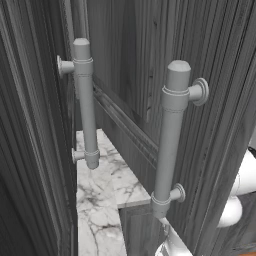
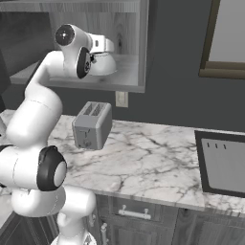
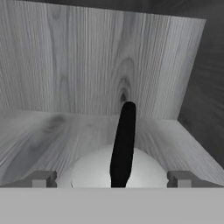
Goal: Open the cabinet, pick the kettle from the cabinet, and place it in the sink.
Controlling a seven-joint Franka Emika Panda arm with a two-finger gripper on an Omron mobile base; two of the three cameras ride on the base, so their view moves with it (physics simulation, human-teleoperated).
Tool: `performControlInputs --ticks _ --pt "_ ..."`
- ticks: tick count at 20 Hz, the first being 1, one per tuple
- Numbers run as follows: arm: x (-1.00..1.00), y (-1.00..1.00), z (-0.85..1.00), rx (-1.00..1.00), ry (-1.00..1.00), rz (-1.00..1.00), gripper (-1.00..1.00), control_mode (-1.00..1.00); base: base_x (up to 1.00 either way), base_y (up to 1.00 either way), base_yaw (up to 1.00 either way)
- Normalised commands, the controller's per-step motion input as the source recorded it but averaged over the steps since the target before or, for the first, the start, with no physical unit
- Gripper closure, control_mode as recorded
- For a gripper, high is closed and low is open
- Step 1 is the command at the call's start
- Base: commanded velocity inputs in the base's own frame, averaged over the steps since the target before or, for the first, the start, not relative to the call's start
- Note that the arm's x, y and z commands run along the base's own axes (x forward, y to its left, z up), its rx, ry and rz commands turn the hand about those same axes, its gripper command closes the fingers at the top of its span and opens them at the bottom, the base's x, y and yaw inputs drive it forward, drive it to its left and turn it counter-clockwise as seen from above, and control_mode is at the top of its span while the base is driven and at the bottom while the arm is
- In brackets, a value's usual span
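Note:
The cabinet (image 2: 128, 33) stands open above the counter, and its light wood inside shows. The silvery-white kettle (image 2: 106, 65) sits on the cabinet shelf, partly behind my hand. In the hand view the kettle's rounded top (image 3: 92, 171) lies just below me, its dark arched handle (image 3: 123, 144) running up the middle. My gripper (image 3: 111, 179) is open, one fingertip (image 3: 41, 179) on each side of the kettle, with nothing gripped. The sink (image 2: 205, 162) is at the right end of the marble counter. A dark door with a thick grey bar handle (image 1: 171, 135) looms close in the left base view.
A boxy grey toaster (image 2: 92, 125) stands on the white marble counter (image 2: 143, 158) below the cabinet. A second bar handle (image 1: 85, 100) shows on a dark panel at left. Low drawers with a short handle (image 2: 134, 214) run under the counter. A framed window (image 2: 225, 38) is at upper right.

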Motion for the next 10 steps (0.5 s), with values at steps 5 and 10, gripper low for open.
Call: performControlInputs --ticks 5,10 --pt "0.13 -0.03 0.06 0.01 0.01 0.00 -1.00 -1.00 0.00 0.00 0.00" --pt "0.09 -0.04 0.00 0.02 0.02 -0.01 -1.00 -1.00 0.00 0.00 0.00"
